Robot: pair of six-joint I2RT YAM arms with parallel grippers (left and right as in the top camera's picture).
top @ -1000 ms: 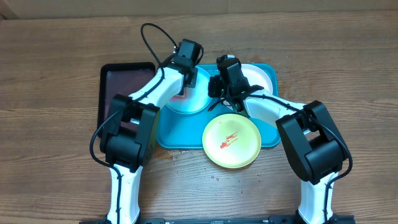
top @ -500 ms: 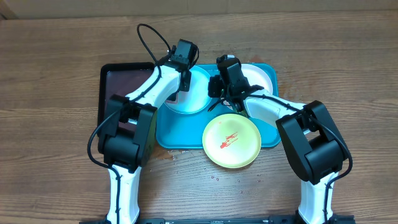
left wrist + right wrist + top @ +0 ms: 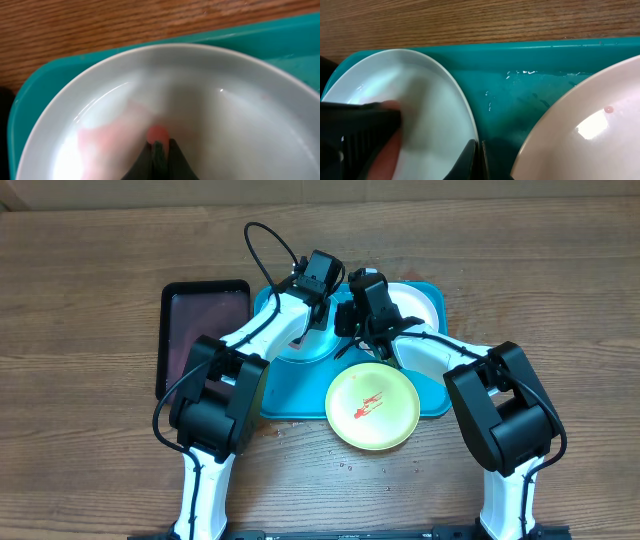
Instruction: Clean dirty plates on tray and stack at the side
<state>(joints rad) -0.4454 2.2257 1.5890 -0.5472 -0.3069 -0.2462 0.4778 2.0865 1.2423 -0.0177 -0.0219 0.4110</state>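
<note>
The left end effector (image 3: 316,308) has swept toward 3 o'clock across the light blue plate (image 3: 300,346). A moment ago it worked nearer the plate's 9 o'clock side, with the arm hanging over the black tray (image 3: 205,320). Now more of that tray shows, and the end effector sits close beside the right end effector (image 3: 345,330).

The left jaws are fully closed on what looks like a small pink wad (image 3: 159,133), pressed to the plate's floor; what the wad is, I cannot tell. At 9 o'clock of it in the left wrist view, a pale pink film (image 3: 100,145) lies on the plate, thin and washed out rather than a solid red mark.

The right end effector has not shifted. Its jaws are closed and appear to pinch the same plate's rim at 3 o'clock, steadying it.

All 3 plates are on the turquoise tray (image 3: 290,395). The blue one is at 9 o'clock. The white plate (image 3: 420,300) is at 2 o'clock. The pale green plate (image 3: 372,407) overhangs the tray's 6 o'clock rim, its red streak untouched.

My reading is that this is a wiping stroke on plate 1 of 3. The sauce is thinned but not gone, so more passes seem needed, and nothing is stacked yet.
</note>
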